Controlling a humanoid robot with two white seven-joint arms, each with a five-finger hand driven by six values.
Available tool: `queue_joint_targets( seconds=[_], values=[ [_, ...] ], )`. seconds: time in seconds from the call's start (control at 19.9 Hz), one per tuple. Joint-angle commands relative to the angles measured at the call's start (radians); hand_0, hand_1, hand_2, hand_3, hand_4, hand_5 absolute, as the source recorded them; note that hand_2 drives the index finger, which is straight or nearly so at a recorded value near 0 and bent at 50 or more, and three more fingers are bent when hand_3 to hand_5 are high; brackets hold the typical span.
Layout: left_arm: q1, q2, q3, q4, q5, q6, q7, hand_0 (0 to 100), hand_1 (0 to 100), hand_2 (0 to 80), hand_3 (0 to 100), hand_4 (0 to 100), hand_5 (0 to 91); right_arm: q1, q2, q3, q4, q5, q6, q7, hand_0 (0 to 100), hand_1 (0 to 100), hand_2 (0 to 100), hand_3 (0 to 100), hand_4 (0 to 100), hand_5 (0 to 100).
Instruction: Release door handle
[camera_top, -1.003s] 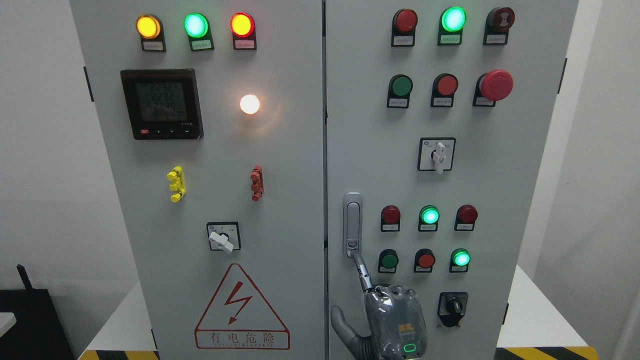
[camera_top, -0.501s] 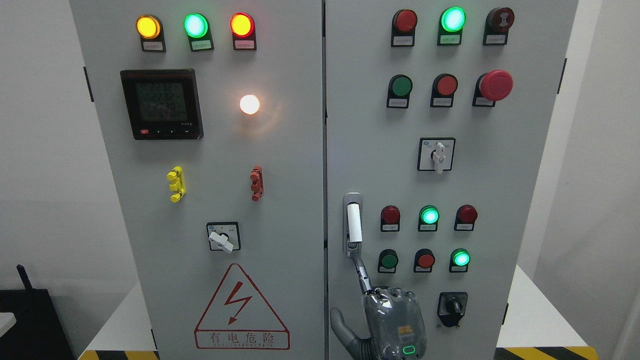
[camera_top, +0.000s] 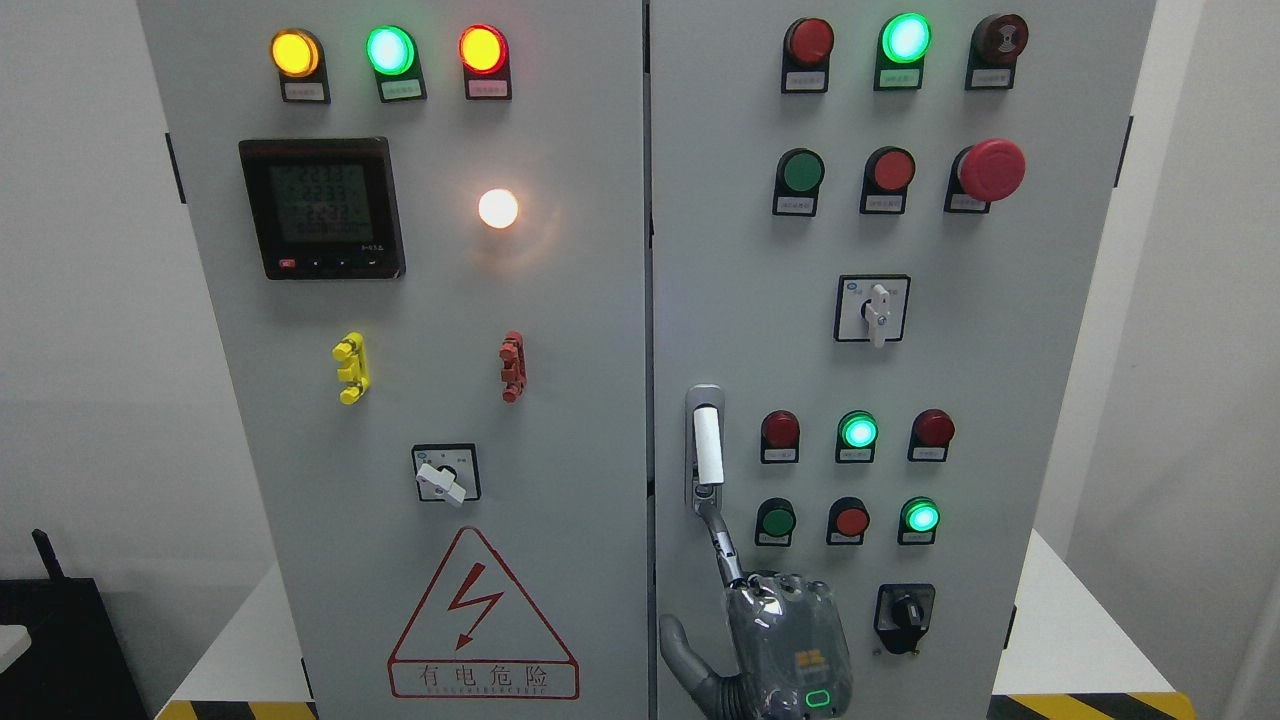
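The silver door handle (camera_top: 706, 445) sits at the left edge of the cabinet's right door (camera_top: 1010, 400). Its white lever stands popped out of the recess. My right hand (camera_top: 785, 635) comes up from the bottom edge just below it, back of the hand toward me. Its index finger (camera_top: 722, 545) is stretched up, with the tip touching the handle's lower end at the lock button. The thumb sticks out to the left and the other fingers are curled under. It grasps nothing. The left hand is out of sight.
Lit indicator lamps, push buttons, a red emergency button (camera_top: 990, 168) and rotary switches (camera_top: 873, 310) cover the right door. The left door (camera_top: 560, 420) carries a meter (camera_top: 322, 208), lamps and a high-voltage warning sign (camera_top: 483, 620). A white table edge (camera_top: 1070, 620) flanks the cabinet.
The handle's lever sprang out of its recess, showing white, between one second and half a second ago. The hand has stayed put with its index finger on the button.
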Motion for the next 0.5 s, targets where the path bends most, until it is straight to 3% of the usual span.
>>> queue_joint_targets(
  seconds=[0.0, 0.45],
  values=[
    [0.0, 0.0, -0.014, 0.02, 0.0, 0.001, -0.001, 12, 39, 0.0, 0, 0, 0.0, -0.001, 0.0, 0.002, -0.024, 0.0, -0.001, -0.013, 38, 33, 0, 100, 100, 100],
    [0.0, 0.001, -0.014, 0.02, 0.0, 0.001, -0.001, 12, 39, 0.0, 0, 0, 0.0, 0.013, 0.0, 0.006, -0.045, 0.0, -0.005, -0.017, 38, 33, 0, 100, 100, 100]
  ],
)
